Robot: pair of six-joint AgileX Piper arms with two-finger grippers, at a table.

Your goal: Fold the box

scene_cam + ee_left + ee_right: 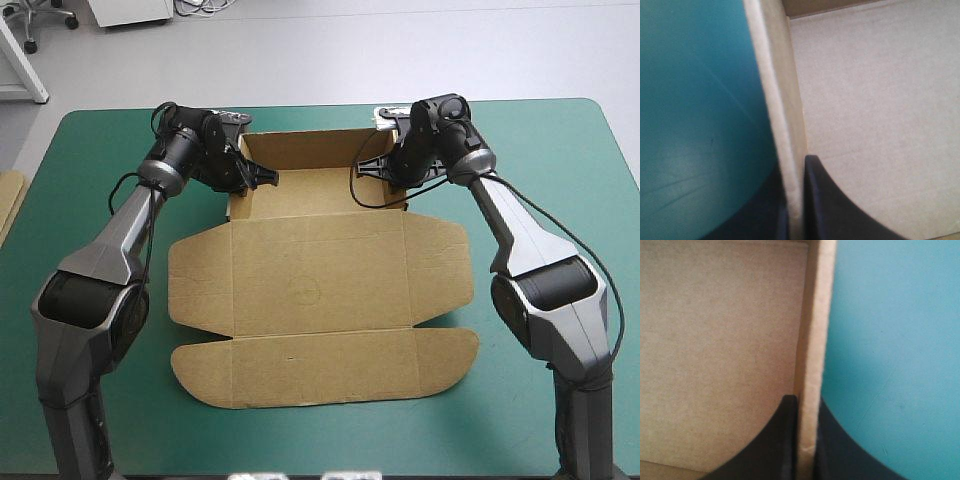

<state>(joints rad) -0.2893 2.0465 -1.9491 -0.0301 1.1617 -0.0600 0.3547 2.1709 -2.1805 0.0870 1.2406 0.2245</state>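
The brown box [320,290] lies in the middle of the teal-green table, its far part raised into a tray with walls up and its lid and flaps flat toward the near edge. My left gripper [262,178] is shut on the tray's left wall; in the left wrist view that wall [785,115] stands on edge between my black fingers [835,210], with the tray floor [880,100] on one side. My right gripper [372,168] is shut on the right wall [812,355], one finger [775,445] inside the tray.
A strip of more brown board [8,200] shows at the table's left edge. The bare teal-green cover [560,180] runs outside both side walls and along the near edge in front of the lid flap [325,365].
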